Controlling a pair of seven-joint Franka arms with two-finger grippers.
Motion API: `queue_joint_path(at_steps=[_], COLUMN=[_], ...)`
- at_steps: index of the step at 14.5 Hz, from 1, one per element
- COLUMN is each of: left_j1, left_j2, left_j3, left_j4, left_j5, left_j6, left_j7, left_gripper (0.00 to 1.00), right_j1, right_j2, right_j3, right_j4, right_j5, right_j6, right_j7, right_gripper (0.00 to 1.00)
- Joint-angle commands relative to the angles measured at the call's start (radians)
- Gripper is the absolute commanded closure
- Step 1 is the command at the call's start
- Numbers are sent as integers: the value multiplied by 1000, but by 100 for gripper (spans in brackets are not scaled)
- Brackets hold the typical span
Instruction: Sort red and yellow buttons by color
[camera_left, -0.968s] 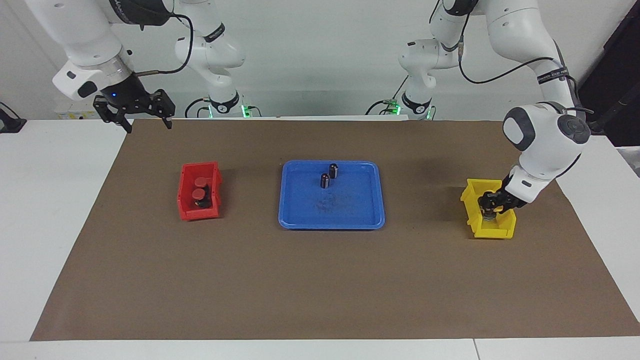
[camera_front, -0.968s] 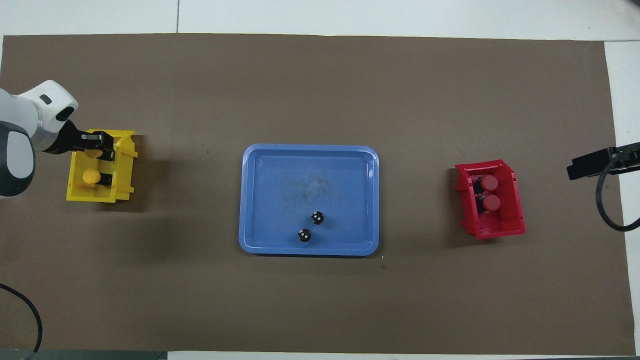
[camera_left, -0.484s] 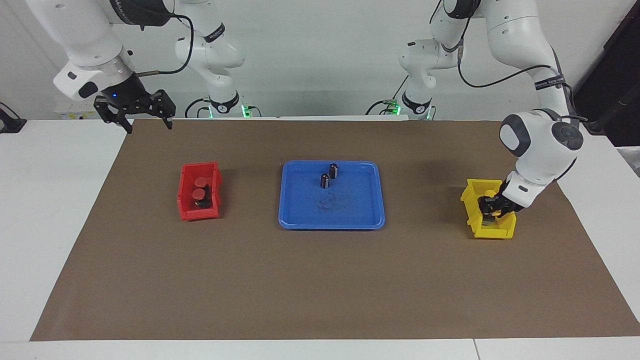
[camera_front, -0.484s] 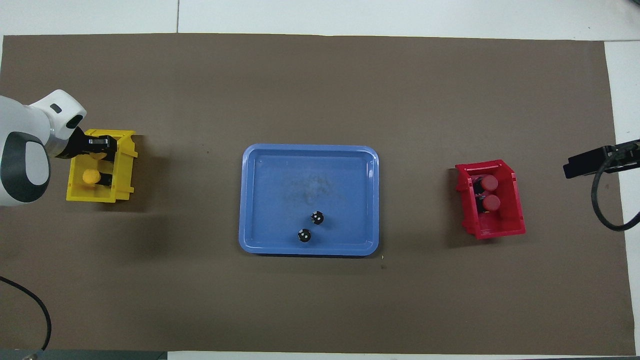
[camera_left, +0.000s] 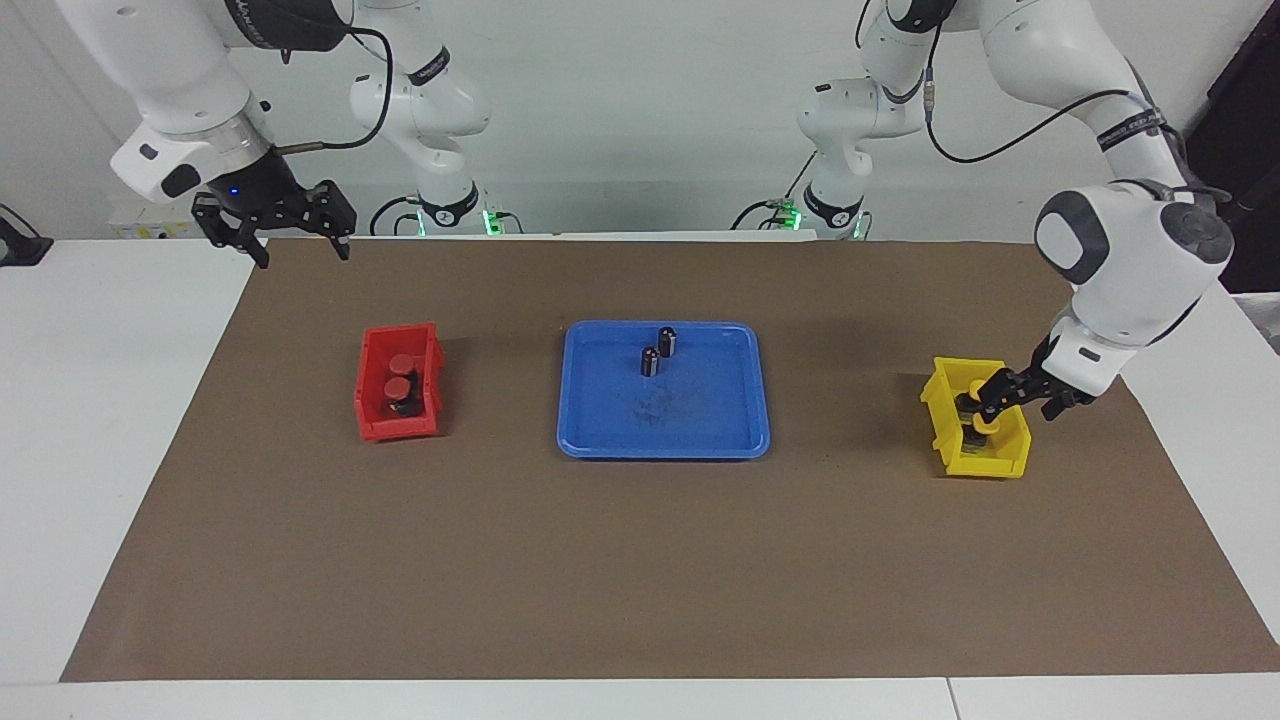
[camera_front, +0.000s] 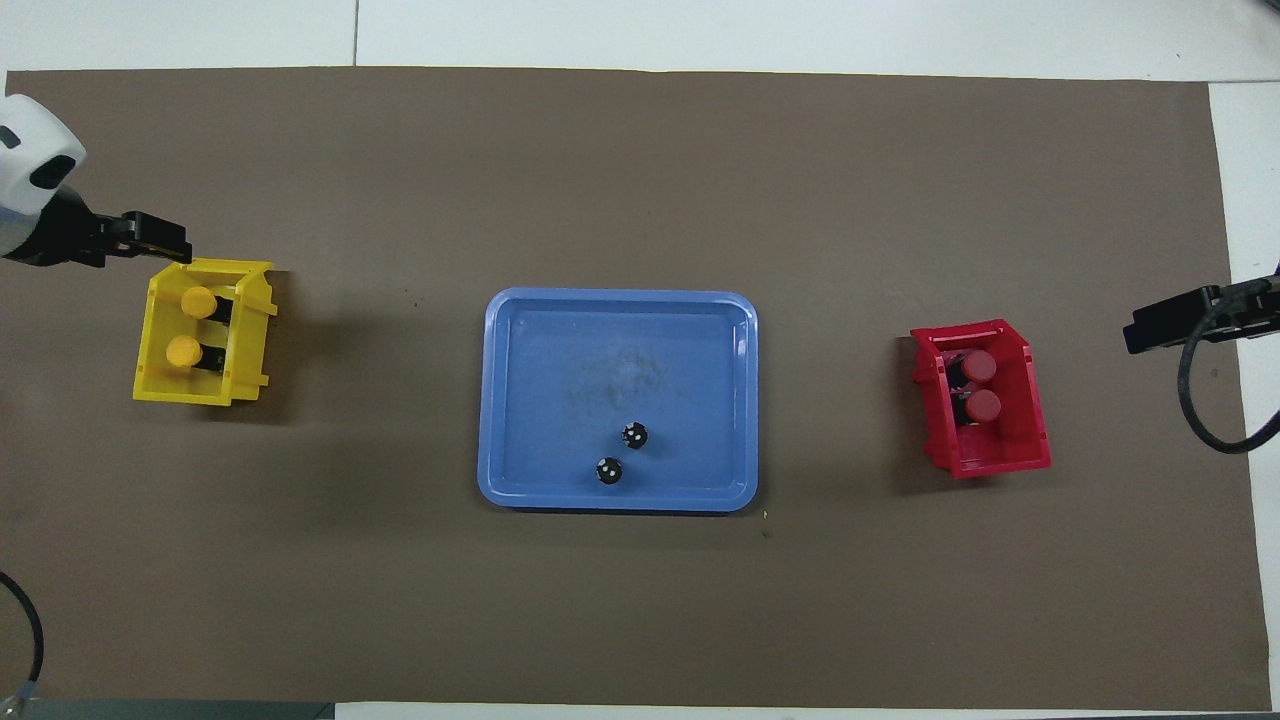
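With both yellow buttons (camera_front: 191, 327) in yellow bin (camera_front: 252, 335) and both red buttons (camera_front: 980, 386) in red bin (camera_front: 1030, 440), looks done. Left gripper (camera_left: 1018, 392) above yellow bin, spread, empty; right gripper (camera_left: 292, 240) waiting wide.

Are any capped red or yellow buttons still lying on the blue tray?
No; in the overhead view the blue tray holds only two capless black cylinders.
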Motion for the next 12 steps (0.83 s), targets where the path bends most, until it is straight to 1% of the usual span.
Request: queue_joint_path(at_steps=[1, 4, 5, 8, 12], left_j1=[-1, 2, -1, -18, -45], left_j2=[-86, -175, -197, -201, -212], left_j3=[-2, -2, -3, -16, -19], left_j4=[24, 27, 42, 139, 150], left_j5=[-14, -11, -5, -5, -5], left_j6=[-100, -198, -235, -373, -417], left_j7=[28, 26, 25, -9, -18], left_gripper=[0, 0, 0, 0, 0], right_j1=[-2, -2, -2, -2, -2], right_j2=[5, 5, 5, 5, 5], right_j3=[5, 5, 5, 5, 5], right_j4=[16, 16, 16, 16, 16], right_j5=[7, 7, 8, 7, 7], right_j6=[-24, -24, -24, -23, -23], right_j7=[24, 24, 24, 24, 24], right_gripper=[0, 0, 0, 0, 0])
